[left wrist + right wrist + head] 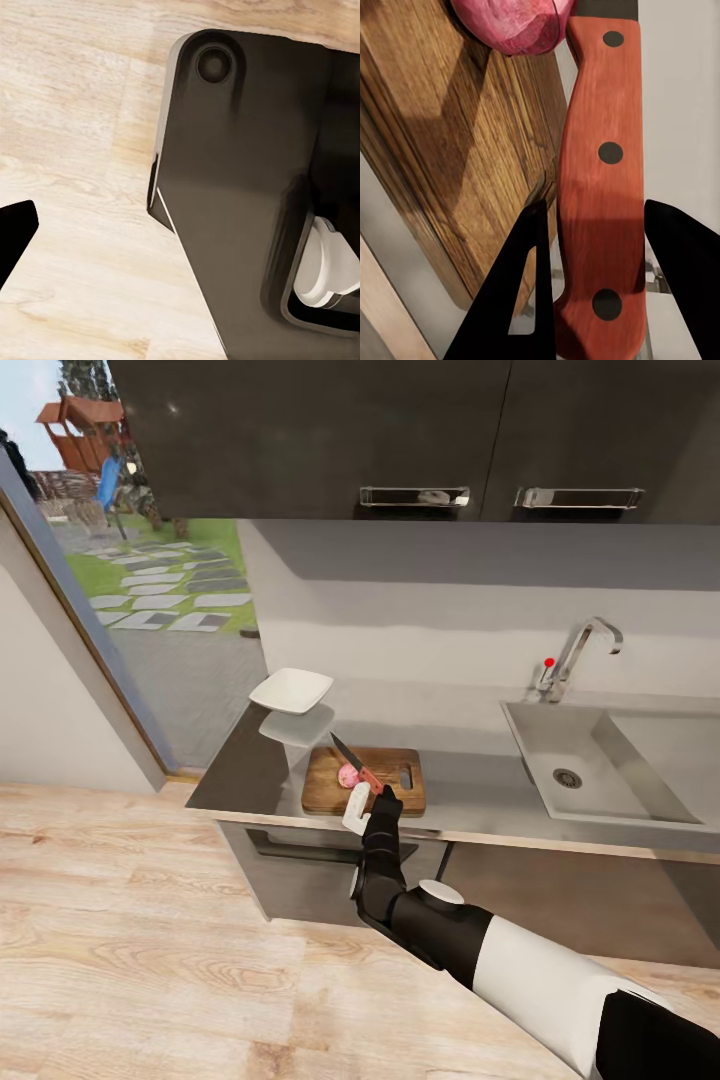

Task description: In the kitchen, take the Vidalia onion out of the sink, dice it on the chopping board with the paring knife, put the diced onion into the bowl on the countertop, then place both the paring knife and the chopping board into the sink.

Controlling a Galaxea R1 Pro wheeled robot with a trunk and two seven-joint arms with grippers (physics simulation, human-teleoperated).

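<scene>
- The right gripper (372, 797) reaches over the front edge of the glossy grey surface (470, 780), its jaws set either side of the red handle of the paring knife (600, 187); the fingers look close against the handle, though firm contact cannot be confirmed.
- The knife's dark blade points away from the jaws, across the chopping board (330, 785), and meets the pinkish onion (349, 774) lying on the wood just beyond the jaws.
- The white bowl (291, 689) sits beyond the board, farther from the jaws, near the surface's end by the big window (130, 560).
- The sink (590, 770), with its curved faucet (580, 650) and red knob, lies well off to the jaws' right.
- Dark wall cabinets (400, 440) hang above; pale wood floor (120, 960) runs below.
- The left gripper (15, 232) shows one dark fingertip over the floor beside the robot's dark base (232, 187); whether those jaws are apart or together cannot be told.
</scene>
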